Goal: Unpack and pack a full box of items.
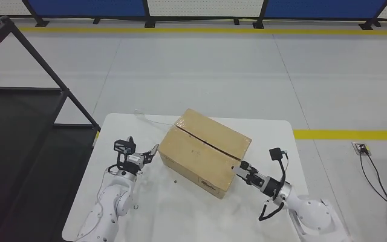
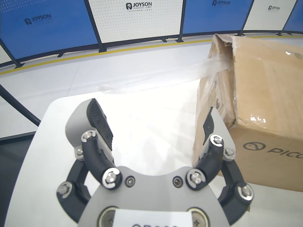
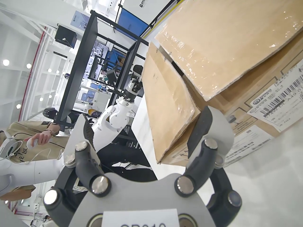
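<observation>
Top view, left side: what is noted? (Inspector)

The left gripper (image 1: 153, 150) sits over the white desk (image 1: 181, 212), just beside the left corner of the cardboard box (image 1: 202, 151). In the left wrist view this gripper (image 2: 151, 109) has its fingers (image 2: 99, 119) spread apart, with nothing between them. Contact with the box (image 2: 260, 83) cannot be confirmed. (Assistant)

And the middle? (Inspector)

The box lies at an angle at the centre of the desk, with both top flaps folded down and a seam running along its length. A loose strip of clear tape (image 2: 165, 79) trails from its left end toward the desk's far edge. (Assistant)

Right side? (Inspector)

The right gripper (image 1: 242, 166) is at the box's right end. In the right wrist view it (image 3: 145, 116) is likewise released, holding nothing. One finger lies at the end face of the box (image 3: 225, 36), just under the flap corners, which stand slightly raised. Whether it touches cannot be told. (Assistant)
</observation>
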Robot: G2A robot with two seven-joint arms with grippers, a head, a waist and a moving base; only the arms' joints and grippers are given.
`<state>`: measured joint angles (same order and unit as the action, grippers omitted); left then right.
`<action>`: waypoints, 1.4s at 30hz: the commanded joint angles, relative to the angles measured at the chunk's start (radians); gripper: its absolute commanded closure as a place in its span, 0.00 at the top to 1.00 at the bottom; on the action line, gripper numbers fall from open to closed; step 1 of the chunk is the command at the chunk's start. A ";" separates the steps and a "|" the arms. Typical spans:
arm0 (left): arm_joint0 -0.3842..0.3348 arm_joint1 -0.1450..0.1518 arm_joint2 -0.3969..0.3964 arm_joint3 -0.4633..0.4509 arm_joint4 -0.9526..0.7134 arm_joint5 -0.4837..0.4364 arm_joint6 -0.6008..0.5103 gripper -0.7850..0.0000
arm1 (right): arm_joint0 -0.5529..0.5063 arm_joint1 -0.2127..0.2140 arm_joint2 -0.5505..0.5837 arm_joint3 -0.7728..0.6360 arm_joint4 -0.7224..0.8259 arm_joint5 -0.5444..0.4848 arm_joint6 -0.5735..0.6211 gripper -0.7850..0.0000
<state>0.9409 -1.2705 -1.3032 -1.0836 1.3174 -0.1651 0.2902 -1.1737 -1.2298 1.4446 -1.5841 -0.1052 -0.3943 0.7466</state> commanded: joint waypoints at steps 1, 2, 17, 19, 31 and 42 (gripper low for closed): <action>0.003 0.000 0.001 -0.003 0.003 -0.008 0.004 1.00 | 0.001 0.002 -0.002 0.001 0.008 -0.001 0.005 1.00; 0.005 0.000 0.002 -0.005 0.006 -0.012 0.007 1.00 | 0.002 0.002 -0.004 0.002 0.013 -0.004 0.007 1.00; 0.027 0.002 0.005 -0.033 0.027 -0.042 0.027 1.00 | 0.013 0.012 -0.026 0.007 0.001 -0.042 -0.026 0.94; 0.029 0.002 0.000 -0.031 0.026 -0.031 0.032 1.00 | 0.010 0.013 -0.030 0.005 -0.004 -0.045 -0.035 0.90; 0.026 0.005 -0.053 -0.012 -0.039 -0.009 0.034 1.00 | 0.013 0.018 -0.053 0.009 -0.071 -0.024 -0.097 0.49; 0.046 0.011 -0.084 -0.037 -0.053 -0.012 0.027 1.00 | 0.008 0.021 -0.080 0.004 -0.139 0.000 -0.154 0.22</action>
<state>0.9856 -1.2604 -1.3848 -1.1195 1.2650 -0.1781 0.3189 -1.1653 -1.2094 1.3664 -1.5799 -0.2410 -0.3944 0.5941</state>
